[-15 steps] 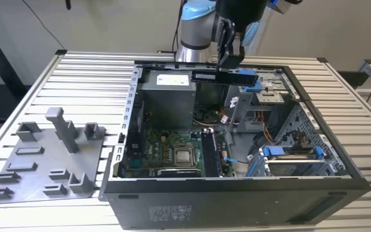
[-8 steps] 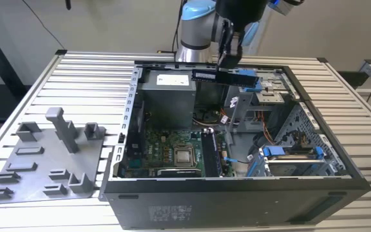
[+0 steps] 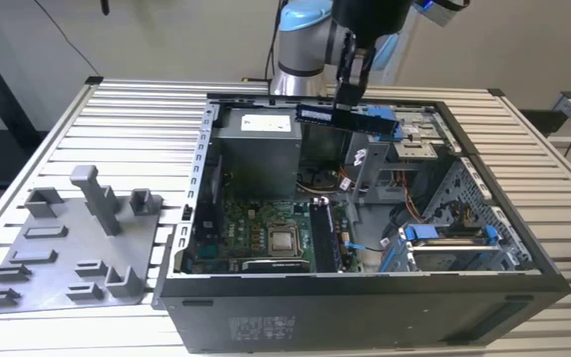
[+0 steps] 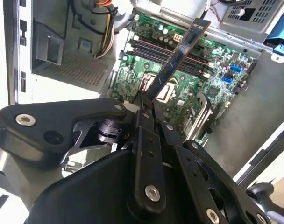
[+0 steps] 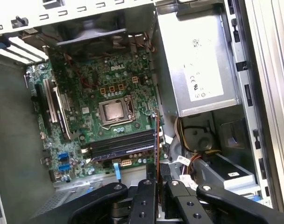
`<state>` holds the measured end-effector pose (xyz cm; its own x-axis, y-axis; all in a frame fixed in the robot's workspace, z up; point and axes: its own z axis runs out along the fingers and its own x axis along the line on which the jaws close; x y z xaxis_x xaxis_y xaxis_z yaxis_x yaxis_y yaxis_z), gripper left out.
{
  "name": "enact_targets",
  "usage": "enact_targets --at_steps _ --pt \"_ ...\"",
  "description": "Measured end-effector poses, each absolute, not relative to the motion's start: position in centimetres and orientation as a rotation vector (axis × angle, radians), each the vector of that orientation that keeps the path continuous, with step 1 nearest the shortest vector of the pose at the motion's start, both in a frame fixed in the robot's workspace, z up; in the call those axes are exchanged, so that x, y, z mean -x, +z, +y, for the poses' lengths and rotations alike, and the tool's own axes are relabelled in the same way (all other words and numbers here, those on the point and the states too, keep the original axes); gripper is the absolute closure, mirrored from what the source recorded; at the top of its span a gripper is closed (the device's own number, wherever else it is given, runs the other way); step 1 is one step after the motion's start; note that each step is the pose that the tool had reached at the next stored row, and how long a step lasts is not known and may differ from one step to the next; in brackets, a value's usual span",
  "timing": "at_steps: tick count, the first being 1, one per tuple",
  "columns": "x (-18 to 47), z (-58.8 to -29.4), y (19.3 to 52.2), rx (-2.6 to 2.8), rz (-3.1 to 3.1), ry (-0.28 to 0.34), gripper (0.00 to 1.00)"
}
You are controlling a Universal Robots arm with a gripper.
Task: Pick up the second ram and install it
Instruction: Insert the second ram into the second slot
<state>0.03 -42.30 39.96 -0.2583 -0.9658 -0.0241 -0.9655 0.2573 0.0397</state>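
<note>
Black jaws clamp the second ram [image 4: 177, 57] above the computer case [image 3: 365, 312].

Exterior view above case [image 3: 365, 312], wrist views share motherboard [image 5: 86, 95]

Arm [image 3: 300, 44] standing at the surface's far edge, wrist upright, hand [image 3: 347, 100] pointing straight down, fingers [image 4: 144, 135] pinched tight on the second ram [image 3: 317, 114]

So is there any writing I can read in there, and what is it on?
Power supply label: symbols and fine print, too small to read.
Motherboard: a white maker's mark; other codes unreadable.
Sticker on the ram held by the gripper: unreadable.
Outer case label: unreadable.
</note>
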Motion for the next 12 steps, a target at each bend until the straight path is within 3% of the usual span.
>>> enact_targets --at_steps 12 --pt "-0.03 -42.3 39.96 -1.757 -2.601 -0.073 0.86"
